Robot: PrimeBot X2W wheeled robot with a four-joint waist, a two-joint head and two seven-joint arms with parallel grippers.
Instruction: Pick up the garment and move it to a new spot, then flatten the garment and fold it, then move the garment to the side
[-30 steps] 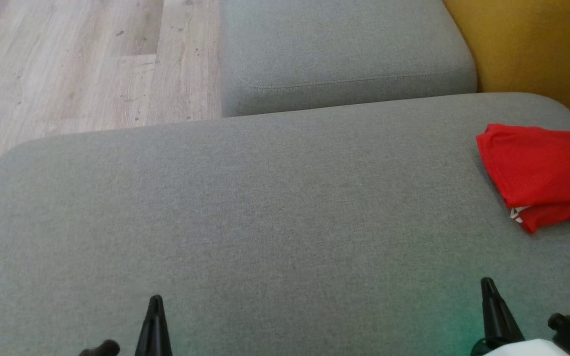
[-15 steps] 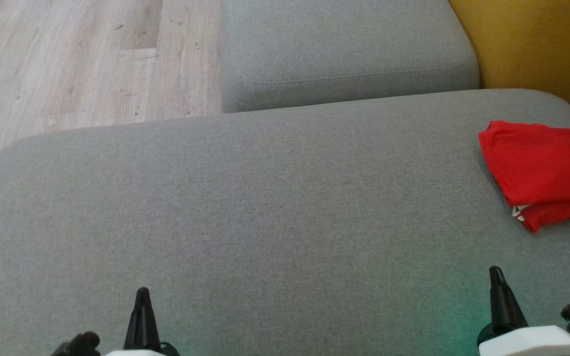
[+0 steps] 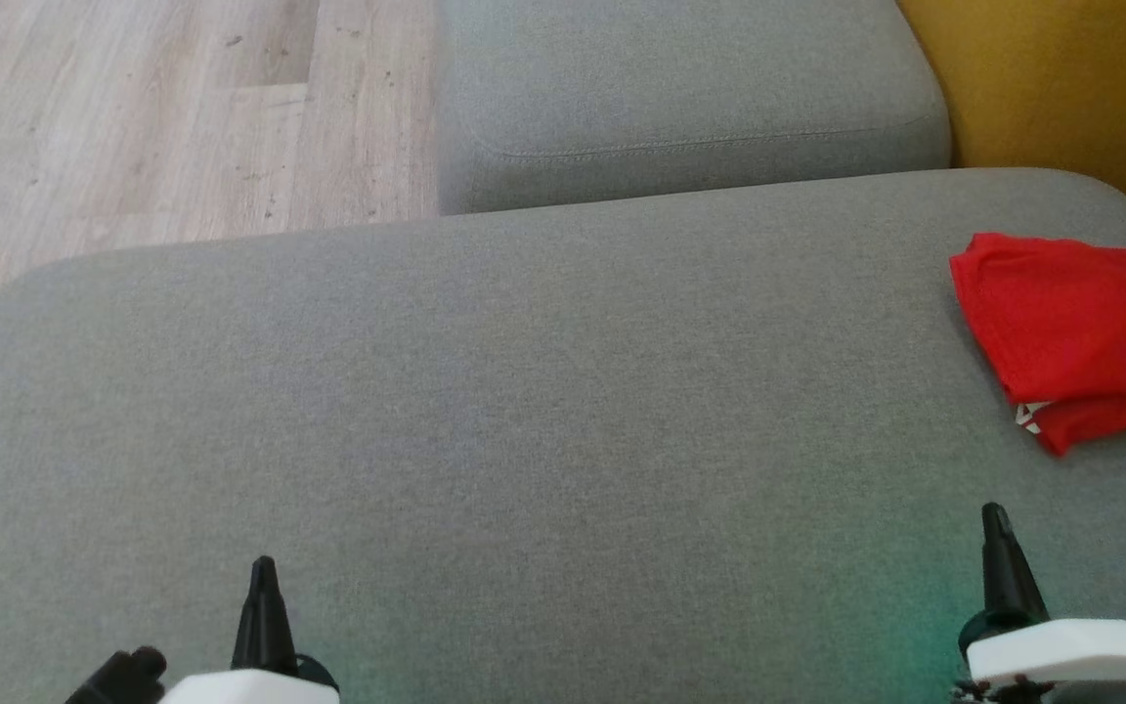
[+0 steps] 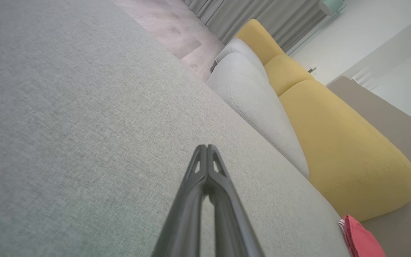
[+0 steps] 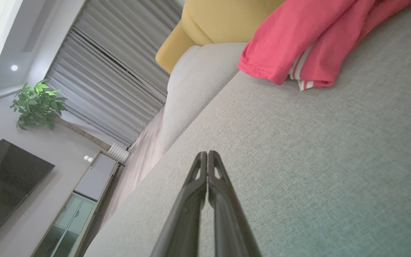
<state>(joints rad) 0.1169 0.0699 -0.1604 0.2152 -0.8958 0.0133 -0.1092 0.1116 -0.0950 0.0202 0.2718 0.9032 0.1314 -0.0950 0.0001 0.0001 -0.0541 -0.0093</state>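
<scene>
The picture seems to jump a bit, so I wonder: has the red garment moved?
No. The garment sits as before by the far right corner of the cushion; the whole view shifted, so the camera moved.

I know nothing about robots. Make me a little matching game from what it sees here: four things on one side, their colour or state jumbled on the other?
Things:
1. garment
2. seat cushion
3. floor
4. right gripper

Colour or state:
A. pale wood
B. shut, holding nothing
C. red, lying at the cushion's right end
D. grey

Pairs: 1-C, 2-D, 3-A, 4-B
</scene>
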